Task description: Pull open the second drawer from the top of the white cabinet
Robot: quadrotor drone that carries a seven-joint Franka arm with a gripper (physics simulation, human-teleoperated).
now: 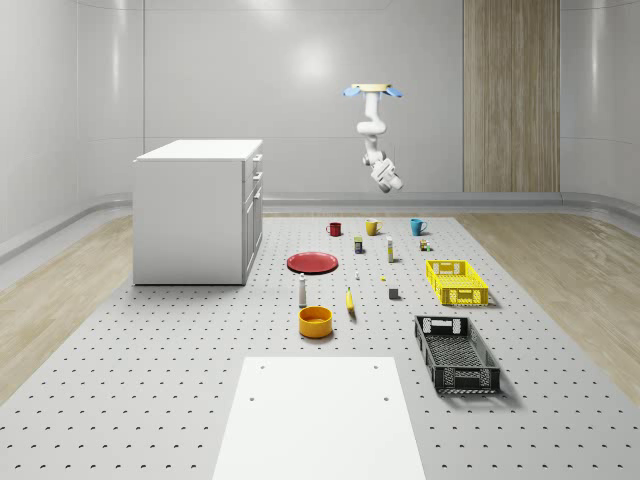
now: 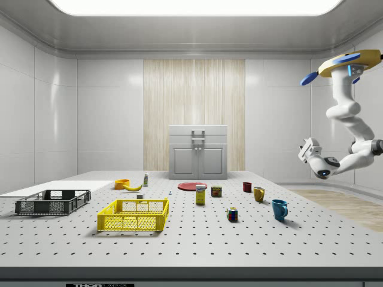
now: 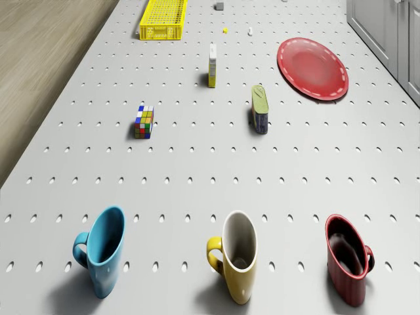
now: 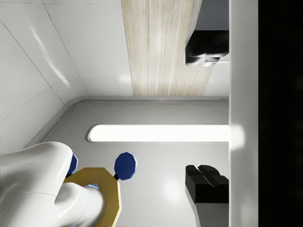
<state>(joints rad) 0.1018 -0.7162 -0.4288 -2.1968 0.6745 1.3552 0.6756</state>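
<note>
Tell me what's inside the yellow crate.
The yellow crate looks empty: through its mesh walls and open top only the table shows. Anything small lying against its near wall would be hidden.

Counter (image 1: 150,380): matt grey sheet, smooth, perforated in regular grid.
White cabinet (image 1: 190,215): smooth painted-look finish, low sheen.
Red plate (image 3: 312,67): glossy, glazed look.
Blue mug (image 3: 102,251), yellow mug (image 3: 236,256), red mug (image 3: 348,258): glossy, ceramic look.
Yellow crate (image 1: 456,282), black crate (image 1: 456,353): plastic lattice, semi-matt.
Wall panel (image 2: 194,113), upper centre of side view: vertical wood grain, matt.
Arm (image 2: 347,113): glossy white shell.
</note>
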